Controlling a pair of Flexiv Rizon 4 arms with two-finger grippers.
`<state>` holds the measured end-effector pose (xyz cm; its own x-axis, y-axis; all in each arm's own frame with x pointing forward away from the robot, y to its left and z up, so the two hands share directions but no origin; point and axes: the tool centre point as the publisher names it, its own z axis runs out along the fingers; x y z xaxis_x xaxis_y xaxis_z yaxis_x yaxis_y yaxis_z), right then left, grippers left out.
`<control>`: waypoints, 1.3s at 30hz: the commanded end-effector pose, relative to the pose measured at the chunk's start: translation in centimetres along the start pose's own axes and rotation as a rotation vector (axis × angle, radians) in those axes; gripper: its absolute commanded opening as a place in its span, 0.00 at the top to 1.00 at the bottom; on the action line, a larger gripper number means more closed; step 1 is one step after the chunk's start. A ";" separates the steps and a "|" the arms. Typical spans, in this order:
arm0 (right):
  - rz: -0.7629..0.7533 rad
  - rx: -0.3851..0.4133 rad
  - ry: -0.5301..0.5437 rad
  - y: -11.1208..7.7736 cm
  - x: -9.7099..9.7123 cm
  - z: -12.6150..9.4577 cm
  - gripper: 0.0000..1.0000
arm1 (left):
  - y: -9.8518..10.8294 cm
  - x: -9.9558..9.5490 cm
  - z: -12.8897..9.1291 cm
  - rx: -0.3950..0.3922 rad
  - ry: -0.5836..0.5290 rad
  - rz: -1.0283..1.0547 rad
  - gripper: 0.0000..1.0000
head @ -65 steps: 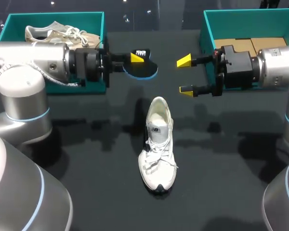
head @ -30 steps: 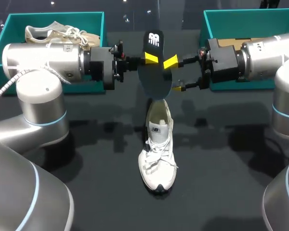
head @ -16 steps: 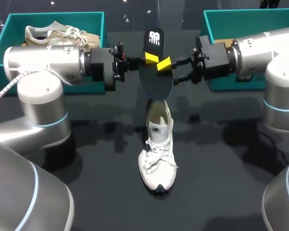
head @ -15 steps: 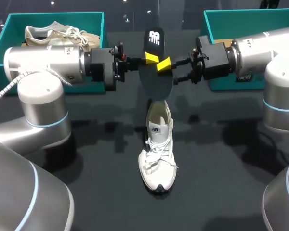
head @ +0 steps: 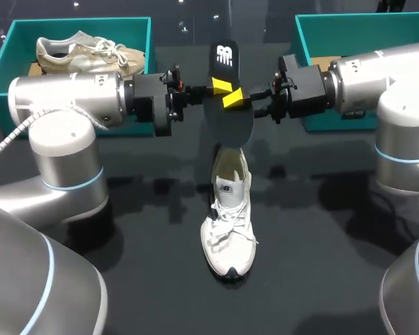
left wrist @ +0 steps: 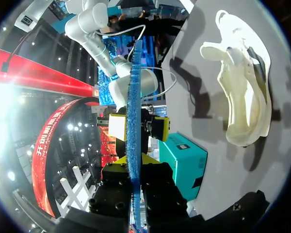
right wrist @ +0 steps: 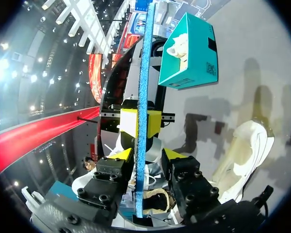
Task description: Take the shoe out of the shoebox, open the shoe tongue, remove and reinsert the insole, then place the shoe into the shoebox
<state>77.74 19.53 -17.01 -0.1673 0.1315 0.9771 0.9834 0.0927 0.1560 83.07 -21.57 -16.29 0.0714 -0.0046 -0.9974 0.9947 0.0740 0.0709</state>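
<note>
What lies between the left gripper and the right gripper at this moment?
The dark insole stands upright between the left gripper and the right gripper, above the white shoe. The head view shows it; both wrist views show it edge-on.

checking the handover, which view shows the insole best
Head view: the insole shows its whole dark face, standing upright above the shoe. Both wrist views catch it edge-on, so it appears only as a thin blue strip.
</note>
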 end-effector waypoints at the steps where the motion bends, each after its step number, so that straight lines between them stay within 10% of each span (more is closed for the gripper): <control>1: 0.001 -0.002 -0.005 0.0 0.0 0.3 0.71 | -0.2 0.1 -0.1 -0.006 -0.003 0.004 1.00; 7: 0.001 -0.004 -0.006 0.1 0.1 0.3 1.00 | -0.3 0.2 -0.2 -0.013 -0.006 0.001 1.00; 13: 0.000 -0.004 -0.002 0.2 0.0 0.3 1.00 | -0.4 0.3 -0.4 -0.024 0.003 -0.005 1.00; 15: -0.002 -0.004 0.001 0.2 -0.1 0.2 1.00 | -0.5 0.2 -0.7 -0.030 0.017 -0.020 0.54; 16: -0.004 -0.005 0.003 0.2 -0.1 0.2 1.00 | -0.6 0.0 -0.9 -0.030 0.022 -0.025 0.05; 17: -0.008 -0.006 0.007 0.1 -0.1 0.0 1.00 | -0.7 -0.1 -1.2 -0.037 0.034 -0.029 0.00; 29: -0.038 -0.042 0.043 -0.1 -0.8 -1.9 1.00 | -1.2 1.9 -6.1 -0.173 0.223 -0.306 0.00; 39: 0.026 -0.056 0.010 -0.1 -1.0 -2.1 1.00 | -1.2 1.9 -6.1 -0.173 0.223 -0.306 0.00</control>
<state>78.17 17.38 -17.72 -0.1420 0.1196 0.9826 0.9897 0.0374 0.1385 81.62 -15.61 -18.37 -0.2630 0.1595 -0.9515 0.9386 0.2706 -0.2140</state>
